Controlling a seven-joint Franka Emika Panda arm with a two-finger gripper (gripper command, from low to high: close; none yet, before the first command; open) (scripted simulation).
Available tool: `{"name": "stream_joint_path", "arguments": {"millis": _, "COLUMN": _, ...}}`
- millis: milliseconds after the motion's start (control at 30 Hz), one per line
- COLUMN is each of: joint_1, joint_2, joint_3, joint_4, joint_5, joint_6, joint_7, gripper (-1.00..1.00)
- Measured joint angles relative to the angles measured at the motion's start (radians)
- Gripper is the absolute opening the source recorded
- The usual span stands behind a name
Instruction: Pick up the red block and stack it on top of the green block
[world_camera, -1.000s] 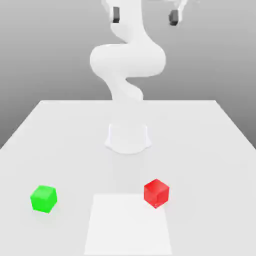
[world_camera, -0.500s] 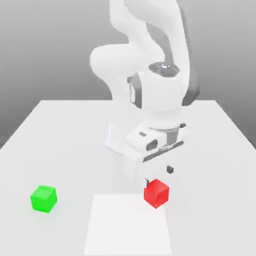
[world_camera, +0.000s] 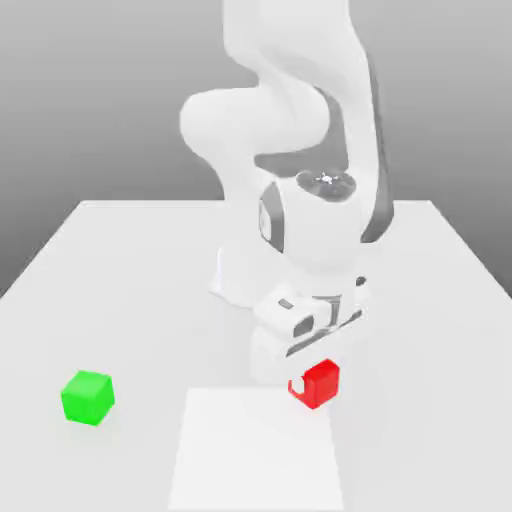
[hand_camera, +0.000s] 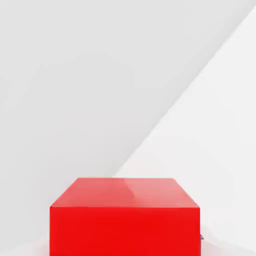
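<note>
Ext. view: the gripper (world_camera: 315, 383) is down over the red block (world_camera: 321, 384), closed on it, w/ a pale fingertip (world_camera: 298, 384) against the block's side toward the ext. view's left. Red block sits nr the far corner of the white rectangle (world_camera: 257, 450) on the table (world_camera: 420, 320), at that rectangle's ext.-view right; can't tell if its underside touches the surface. Green block (world_camera: 88, 398) is on the table at the ext. view's left, well apart from the red one, nothing on top. Arm (world_camera: 255, 120) rises from its base behind the blocks & bends down to the hand. Hand view: red block (hand_camera: 125, 230) close up, top face & one side face showing, top a bit paler w/ a faint reflection; beyond it, grey tabletop & the brighter rectangle meet along a diagonal edge.
</note>
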Motion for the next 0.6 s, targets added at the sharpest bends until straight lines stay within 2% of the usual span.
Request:
{"name": "stream_joint_path", "arguments": {"millis": 167, "joint_1": -0.05, "joint_2": -0.115, "joint_3": -0.042, "joint_4": 0.007, "joint_5": -0.002, "joint_6": -0.122, "joint_7": 0.041, "gripper": -1.0}}
{"name": "stream_joint_path", "arguments": {"millis": 600, "joint_1": -0.497, "joint_2": -0.084, "joint_3": -0.345, "joint_4": 0.192, "joint_5": -0.041, "joint_6": -0.272, "joint_7": 0.365, "gripper": -1.0}}
